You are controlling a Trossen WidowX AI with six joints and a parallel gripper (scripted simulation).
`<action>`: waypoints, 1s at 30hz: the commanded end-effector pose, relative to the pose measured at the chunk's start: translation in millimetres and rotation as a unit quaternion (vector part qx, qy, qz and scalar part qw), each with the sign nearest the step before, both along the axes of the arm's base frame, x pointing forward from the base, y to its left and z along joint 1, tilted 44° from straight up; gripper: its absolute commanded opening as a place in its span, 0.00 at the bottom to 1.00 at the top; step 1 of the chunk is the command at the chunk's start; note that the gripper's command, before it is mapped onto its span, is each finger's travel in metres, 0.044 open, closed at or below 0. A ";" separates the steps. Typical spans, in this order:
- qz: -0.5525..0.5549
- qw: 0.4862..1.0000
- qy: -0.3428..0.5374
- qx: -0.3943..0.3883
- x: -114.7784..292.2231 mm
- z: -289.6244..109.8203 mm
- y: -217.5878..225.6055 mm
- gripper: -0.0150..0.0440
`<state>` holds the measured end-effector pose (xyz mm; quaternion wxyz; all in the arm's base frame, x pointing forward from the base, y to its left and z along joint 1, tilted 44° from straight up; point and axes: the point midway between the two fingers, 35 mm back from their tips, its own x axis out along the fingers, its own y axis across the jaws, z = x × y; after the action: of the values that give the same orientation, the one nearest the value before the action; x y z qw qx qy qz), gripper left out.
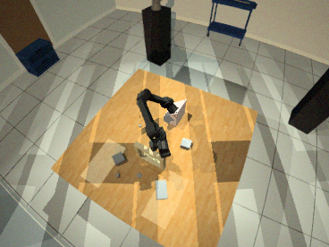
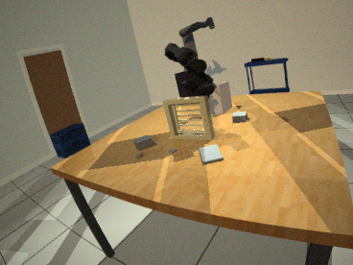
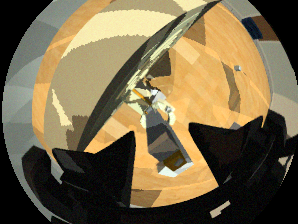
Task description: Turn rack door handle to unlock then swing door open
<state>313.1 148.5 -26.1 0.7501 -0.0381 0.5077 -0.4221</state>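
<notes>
The tan rack frame stands upright near the middle of the table. Its door shows edge-on as a long curved band in the wrist view. The door's handle, a grey bar with an orange end, juts toward the camera. My gripper is open. Its two dark fingers stand on either side of the handle with a gap on each side. In the top and exterior views the arm reaches down at the back of the frame and hides the handle.
A white box stands behind the rack by the arm's base. A small pale block, a grey block, a flat pale slab and two small dark bits lie around the rack.
</notes>
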 end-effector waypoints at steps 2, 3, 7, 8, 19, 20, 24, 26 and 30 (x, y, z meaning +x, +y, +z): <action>-0.075 0.995 -0.071 0.013 0.4 0.0 -0.1 0.74; -0.093 0.992 -0.087 0.016 0.4 0.0 -0.1 0.74; -0.164 0.974 -0.153 0.029 0.4 0.0 -0.1 0.74; -0.181 0.968 -0.169 0.032 0.4 0.0 -0.1 0.74; -0.341 0.883 -0.316 0.060 0.4 0.0 -0.2 0.74; -0.341 0.883 -0.316 0.060 0.4 0.0 -0.2 0.74; -0.341 0.883 -0.316 0.060 0.4 0.0 -0.2 0.65; -0.341 0.883 -0.316 0.060 0.4 0.0 -0.2 0.56; -0.341 0.883 -0.316 0.060 0.4 0.0 -0.2 0.45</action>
<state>313.5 148.5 -26.0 0.6821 0.3161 0.2516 -0.6095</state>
